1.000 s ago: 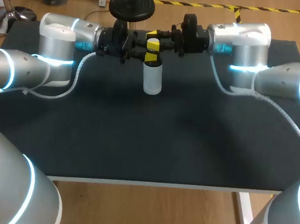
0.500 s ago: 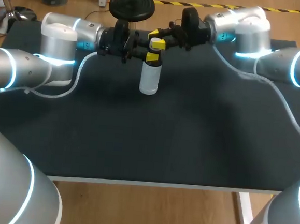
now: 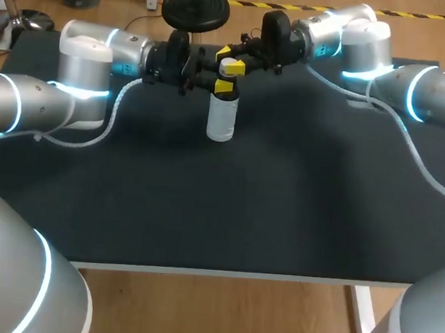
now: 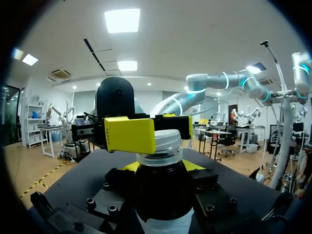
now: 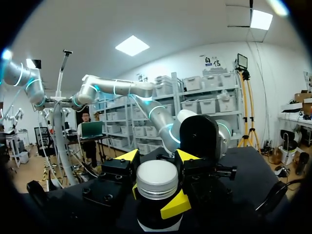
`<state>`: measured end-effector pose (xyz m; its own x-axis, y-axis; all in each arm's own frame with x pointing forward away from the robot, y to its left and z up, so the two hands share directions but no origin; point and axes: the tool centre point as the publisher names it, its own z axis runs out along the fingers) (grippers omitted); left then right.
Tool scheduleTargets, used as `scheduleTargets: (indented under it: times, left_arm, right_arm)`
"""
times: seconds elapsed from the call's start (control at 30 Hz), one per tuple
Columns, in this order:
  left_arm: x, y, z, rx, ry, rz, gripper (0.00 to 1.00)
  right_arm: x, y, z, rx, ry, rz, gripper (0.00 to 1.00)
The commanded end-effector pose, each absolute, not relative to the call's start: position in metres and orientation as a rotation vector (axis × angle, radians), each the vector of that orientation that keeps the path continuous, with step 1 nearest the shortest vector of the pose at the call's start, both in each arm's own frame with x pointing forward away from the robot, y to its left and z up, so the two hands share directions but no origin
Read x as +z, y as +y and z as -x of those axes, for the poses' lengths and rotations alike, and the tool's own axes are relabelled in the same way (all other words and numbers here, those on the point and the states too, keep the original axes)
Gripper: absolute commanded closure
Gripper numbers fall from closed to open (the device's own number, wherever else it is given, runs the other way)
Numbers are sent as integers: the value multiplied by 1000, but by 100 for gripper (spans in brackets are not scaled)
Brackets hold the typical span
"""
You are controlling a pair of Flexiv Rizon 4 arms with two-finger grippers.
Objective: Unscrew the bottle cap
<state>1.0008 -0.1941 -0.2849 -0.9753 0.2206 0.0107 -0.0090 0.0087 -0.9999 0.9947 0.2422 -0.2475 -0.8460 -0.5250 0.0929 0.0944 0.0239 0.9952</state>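
Right gripper (image 3: 229,59) pinches cap (image 5: 157,179) between its tips; left gripper (image 3: 224,85) clamps bottle (image 3: 221,119) below.

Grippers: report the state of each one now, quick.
Left gripper: shut on the bottle, just below its top.
Right gripper: shut on the cap.

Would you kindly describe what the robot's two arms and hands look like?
Both the left arm and right arm are silver-grey rounded tubes with glowing cyan rings at the joints and a pale cable trailing alongside. The left hand and right hand are black bolted blocks, each with two bright yellow fingertips.
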Motion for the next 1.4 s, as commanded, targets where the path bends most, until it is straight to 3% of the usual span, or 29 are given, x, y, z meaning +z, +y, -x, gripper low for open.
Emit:
scheduleTargets:
  times: [0.03,0.8,0.83,0.87,1.4]
  left_arm:
    - [-282,-196,-997,2092,-2109,227,100]
    - [-282,-196,-997,2092,-2109,227,100]
    - [-282,-196,-997,2092,-2109,227,100]
    - [-282,-196,-997,2092,-2109,227,100]
    - [-282,-196,-997,2092,-2109,227,100]
  right_arm:
    - [-258,247,-1001,-1480,-1383,-915,100]
    - [-252,253,-992,-1359,-1191,-1042,100]
    - [-252,253,-992,-1366,-1216,-1028,63]
    - [-253,254,-994,-1380,-1233,-1014,0]
    - [-230,226,-1010,-1644,-1571,-849,0]
